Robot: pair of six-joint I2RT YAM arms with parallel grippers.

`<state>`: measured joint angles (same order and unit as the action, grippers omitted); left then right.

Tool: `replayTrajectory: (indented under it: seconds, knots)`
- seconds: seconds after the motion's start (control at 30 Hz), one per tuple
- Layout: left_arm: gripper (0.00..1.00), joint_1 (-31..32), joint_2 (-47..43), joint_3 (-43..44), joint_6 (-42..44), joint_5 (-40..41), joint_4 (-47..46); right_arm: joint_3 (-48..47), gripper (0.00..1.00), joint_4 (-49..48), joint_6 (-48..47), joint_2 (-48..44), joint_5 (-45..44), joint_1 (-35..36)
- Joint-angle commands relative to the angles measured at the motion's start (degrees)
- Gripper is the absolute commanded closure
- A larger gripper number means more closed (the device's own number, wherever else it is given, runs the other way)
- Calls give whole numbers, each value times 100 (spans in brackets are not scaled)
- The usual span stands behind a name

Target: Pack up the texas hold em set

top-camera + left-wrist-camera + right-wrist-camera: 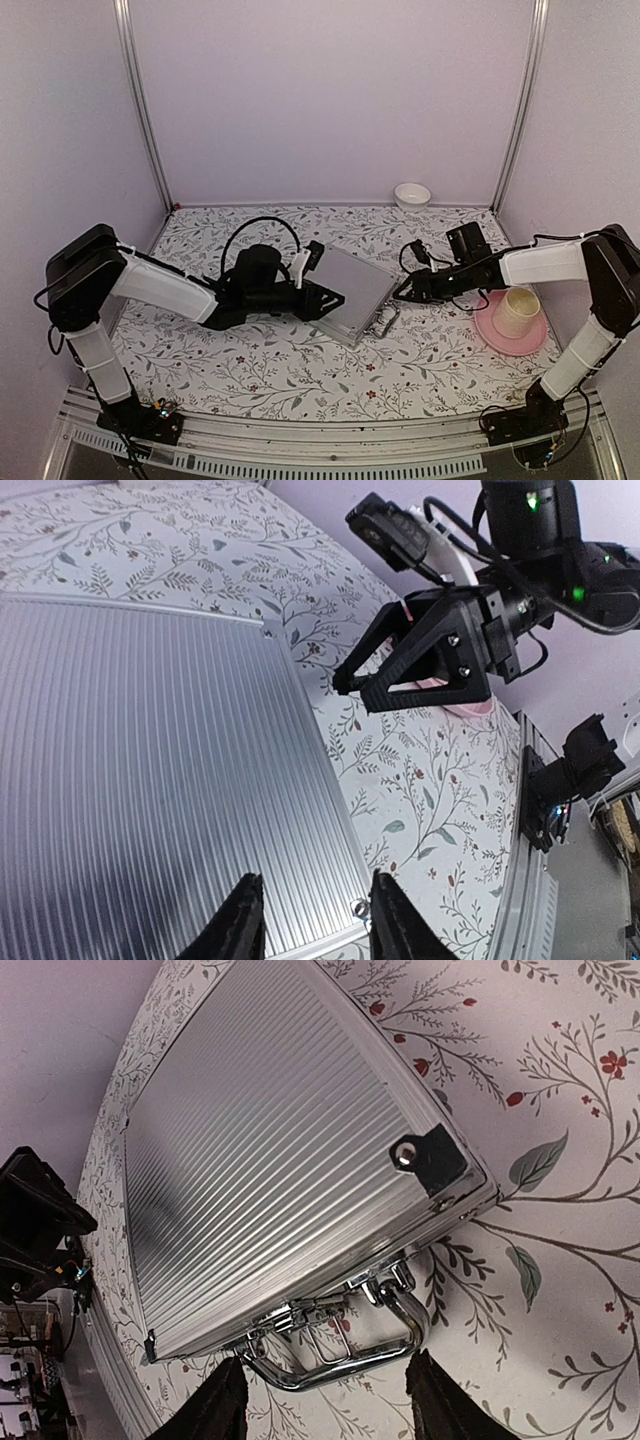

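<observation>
The silver aluminium briefcase (355, 290) lies flat on the table (300, 370) with its ribbed lid down. Whatever it holds is hidden from us, so we judge the packing to be near its end. It sits directly between the two grippers, which makes sense if each arm is working one side of it. The left gripper (315, 892) is over the case's near corner with the lid edge just under its fingertips. Its fingers stand a little apart and nothing is pinched between them. We read that as a light brace on the lid, or a release of it, and not as a grasp. The right gripper (328, 1365) faces the opposite side, where the chrome handle (345, 1360) folds out onto the table just ahead of its fingers. Its fingers are spread apart and hold nothing. The latches (300, 1315) are beside the handle, right in front of this gripper, which is probably why it hovers there. We cannot tell whether they are snapped shut, so checking or pressing them seems the likely remaining step. Behind and to the outer side of the right gripper, the cream cup (517, 310) stands on its pink plate (495, 338). A small white bowl (412, 195) sits far beyond both grippers by the back wall. Both are well apart from the case and have no part in this job.
</observation>
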<state>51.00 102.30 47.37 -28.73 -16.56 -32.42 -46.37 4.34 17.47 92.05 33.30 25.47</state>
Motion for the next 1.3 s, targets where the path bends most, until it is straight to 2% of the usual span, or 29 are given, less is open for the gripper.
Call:
replayTrajectory:
  seconds: [0.0,0.3,0.4,0.63,1.27]
  knots:
    - [62,50,-256,-167,92,218,-108,78,43,-707,-205,261,352,-50]
    - [62,39,-636,-561,106,537,-122,121,43,-1195,-280,791,467,-239]
    - [62,34,-709,-627,130,612,-119,163,46,-1302,-258,852,526,-294]
    - [64,40,-690,-607,175,615,-119,206,61,-1500,-227,1083,714,-306]
    - [65,39,-680,-633,179,663,-141,290,71,-1620,-354,1263,1134,-153]
